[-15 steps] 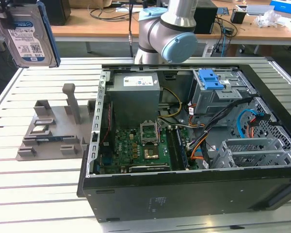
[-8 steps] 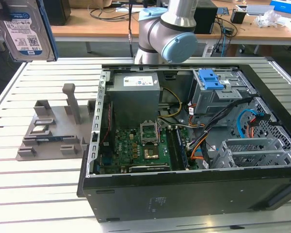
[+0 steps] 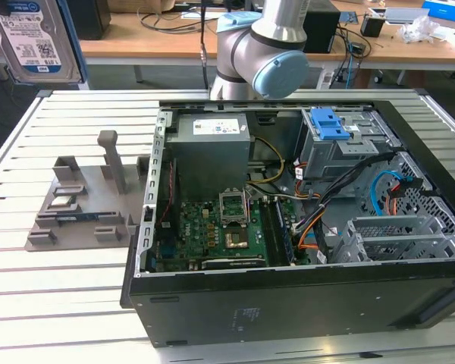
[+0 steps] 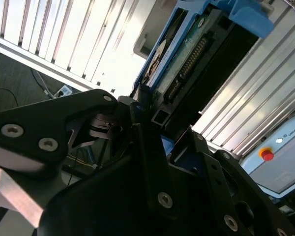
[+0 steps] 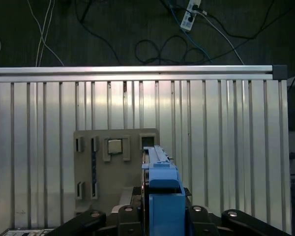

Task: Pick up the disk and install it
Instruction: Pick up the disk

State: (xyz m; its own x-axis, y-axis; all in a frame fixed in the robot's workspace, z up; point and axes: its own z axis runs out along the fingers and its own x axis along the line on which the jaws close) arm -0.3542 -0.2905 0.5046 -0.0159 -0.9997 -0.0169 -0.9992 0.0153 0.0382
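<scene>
Slatted aluminium surface (image 3: 61, 303) carried open computer case (image 3: 288, 299) and grey fixture (image 3: 76, 205). Disk (image 3: 34, 38) was aloft at exterior view's left, well apart from case: silver body, white-and-blue barcode label, blue plastic rails. Claw (image 5: 162, 216) pinched disk edge-on, black fingers (image 4: 152, 157) pressed against blue rail.
</scene>
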